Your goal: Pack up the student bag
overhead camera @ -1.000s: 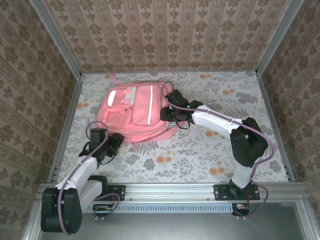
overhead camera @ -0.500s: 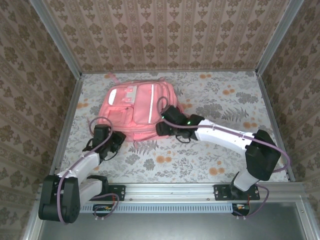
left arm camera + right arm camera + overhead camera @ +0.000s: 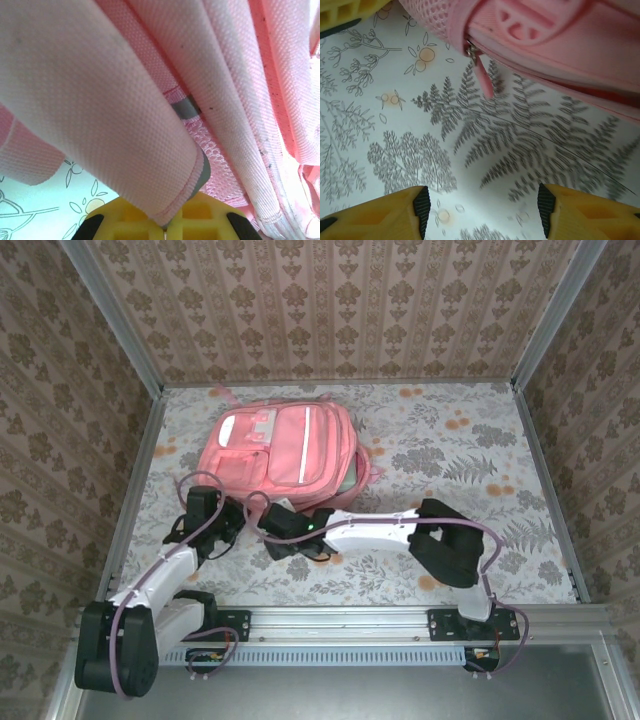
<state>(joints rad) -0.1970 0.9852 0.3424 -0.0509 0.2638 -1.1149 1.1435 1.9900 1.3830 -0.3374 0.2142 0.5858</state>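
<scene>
The student bag (image 3: 285,450), a pink backpack with a pale stripe, lies flat at the back left of the table. My left gripper (image 3: 232,524) is at its near left corner. In the left wrist view, the left gripper (image 3: 165,226) is shut on a folded pink edge of the bag (image 3: 100,90) with grey trim (image 3: 186,107). My right gripper (image 3: 270,532) reaches far left, just in front of the bag's near edge. The right gripper (image 3: 482,210) stands open over the cloth, empty, below the bag (image 3: 560,35) and its zipper pull (image 3: 481,80).
A floral tablecloth (image 3: 450,460) covers the table, with patterned walls on three sides and metal rails (image 3: 135,490) along the edges. The right arm (image 3: 440,535) stretches across the near middle. A yellow finger of the left gripper (image 3: 340,15) shows close to the right gripper.
The right arm swung from the bag's right side down and left to its near edge. The left gripper crept a little closer to the bag's corner.
</scene>
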